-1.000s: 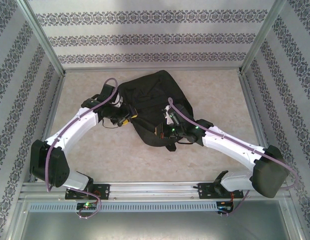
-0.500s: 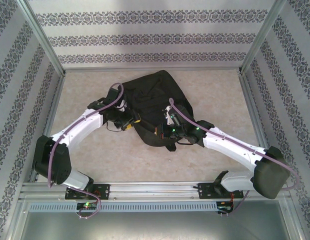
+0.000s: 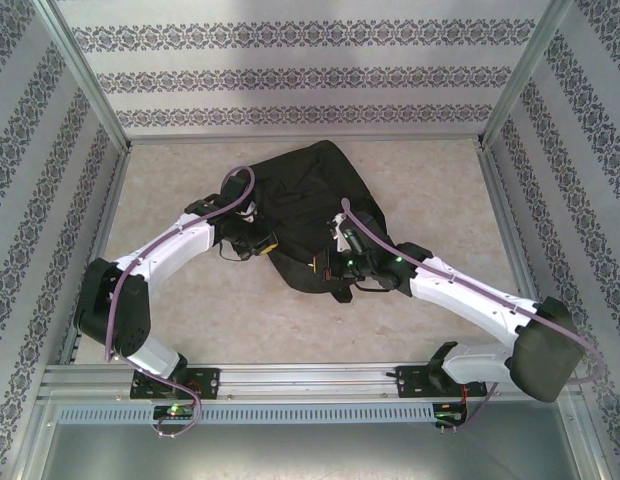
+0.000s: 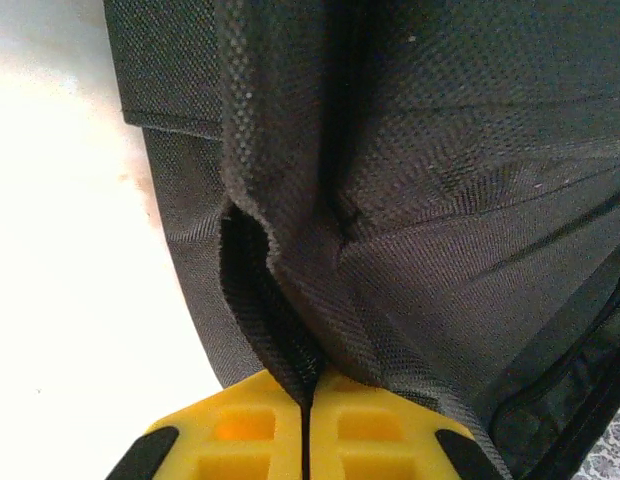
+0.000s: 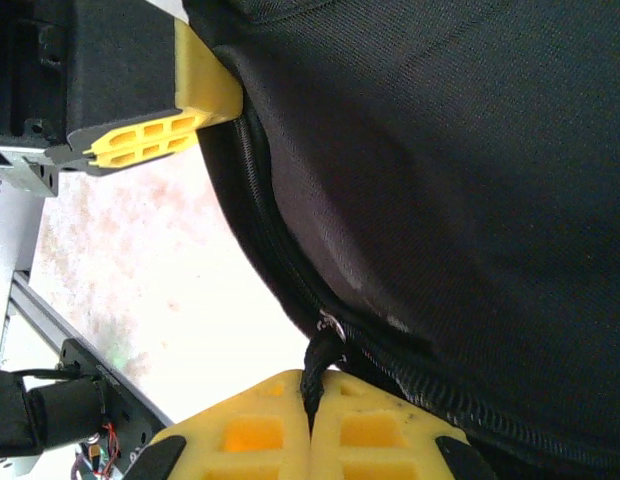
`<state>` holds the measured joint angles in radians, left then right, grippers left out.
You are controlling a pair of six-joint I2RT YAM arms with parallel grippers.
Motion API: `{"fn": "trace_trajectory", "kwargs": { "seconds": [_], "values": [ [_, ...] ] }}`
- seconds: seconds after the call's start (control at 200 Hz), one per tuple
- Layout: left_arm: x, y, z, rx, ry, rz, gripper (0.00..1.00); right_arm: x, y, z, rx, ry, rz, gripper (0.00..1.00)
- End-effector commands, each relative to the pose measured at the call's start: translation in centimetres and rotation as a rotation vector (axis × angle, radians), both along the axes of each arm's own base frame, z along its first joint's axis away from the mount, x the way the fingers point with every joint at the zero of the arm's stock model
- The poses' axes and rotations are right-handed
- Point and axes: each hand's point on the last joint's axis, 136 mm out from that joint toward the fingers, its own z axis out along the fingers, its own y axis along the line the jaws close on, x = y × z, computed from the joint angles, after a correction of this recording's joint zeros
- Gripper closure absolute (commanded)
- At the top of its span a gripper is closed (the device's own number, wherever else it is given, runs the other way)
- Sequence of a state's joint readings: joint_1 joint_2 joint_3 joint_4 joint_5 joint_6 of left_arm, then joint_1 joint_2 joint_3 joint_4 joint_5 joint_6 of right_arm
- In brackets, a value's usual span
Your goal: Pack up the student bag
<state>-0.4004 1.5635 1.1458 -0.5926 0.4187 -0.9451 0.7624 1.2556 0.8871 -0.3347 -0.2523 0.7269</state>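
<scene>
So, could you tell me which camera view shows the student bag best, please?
The top external view: nearly the whole student bag lies on the table between both arms. The left wrist view gives a close fabric fold pinched in the left jaws; the right wrist view, one edge with a black tab in the right jaws.

White-and-black twin arms with purple cabling and yellow fingers.
The left arm (image 3: 170, 248) and right arm (image 3: 470, 297) had white shell links, bulky black elbow housings (image 3: 115, 310) at 8 and 4 o'clock in the overhead view, and black bases at 6 o'clock. A purple cable (image 3: 230, 180) ran along each arm. Green lights (image 3: 347, 262) glowed on the right wrist. The left gripper (image 4: 308, 395) and right gripper (image 5: 312, 385) had yellow moulded fingers (image 4: 252, 430) with rectangular pockets and black corner inserts.
</scene>
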Motion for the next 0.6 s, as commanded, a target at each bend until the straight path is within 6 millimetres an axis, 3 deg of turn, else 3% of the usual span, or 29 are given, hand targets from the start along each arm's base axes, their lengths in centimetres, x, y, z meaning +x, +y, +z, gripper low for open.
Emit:
{"fn": "trace_trajectory", "kwargs": {
  "seconds": [0.0, 0.375, 0.595],
  "values": [
    [0.9, 0.9, 0.2, 0.066, -0.042, 0.019, 0.99, -1.3, -0.8, 0.0, -0.025, -0.004, 0.035, 1.00],
    [1.3, 1.8, 0.6, 0.092, -0.053, 0.023, 1.00, -3.8, -3.9, -0.7, -0.149, -0.014, 0.098, 1.00],
    [1.1, 2.3, 0.8, 0.104, -0.058, 0.025, 1.00, -3.1, -7.2, -1.1, -0.192, -0.034, -0.016, 1.00]
  ]
}}
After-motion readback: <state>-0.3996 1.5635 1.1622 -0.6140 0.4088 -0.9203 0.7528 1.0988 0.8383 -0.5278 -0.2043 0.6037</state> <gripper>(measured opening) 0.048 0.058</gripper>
